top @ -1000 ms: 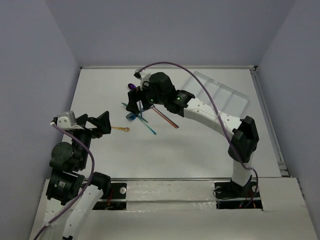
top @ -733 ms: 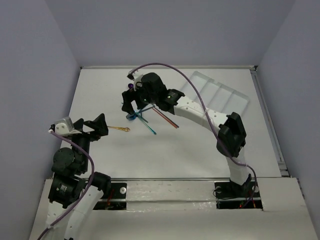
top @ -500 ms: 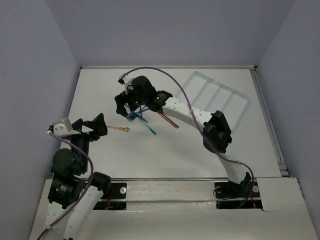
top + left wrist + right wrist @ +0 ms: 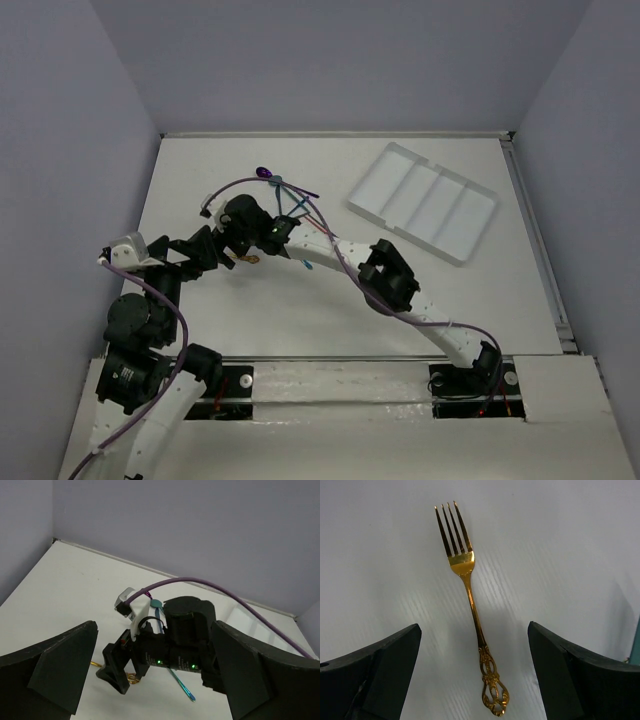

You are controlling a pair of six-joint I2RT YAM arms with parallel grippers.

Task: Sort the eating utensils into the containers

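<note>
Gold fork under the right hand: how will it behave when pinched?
The gold fork looks like rigid metal, so it probably won't flex. Its glossy, thin stem lies flat on the table, so it may slip or skid. Slim, so likely light.

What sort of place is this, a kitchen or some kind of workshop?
Probably a robotics lab test cell, not a kitchen: a white table boxed in by plain lavender walls, two robot arms bolted at its near edge, loose cutlery and a white divided tray.

table (image 4: 300,322) white | on it: tray (image 4: 402,188), gold fork (image 4: 469,596), purple spoon (image 4: 264,172), mixed cutlery (image 4: 297,207)
</note>
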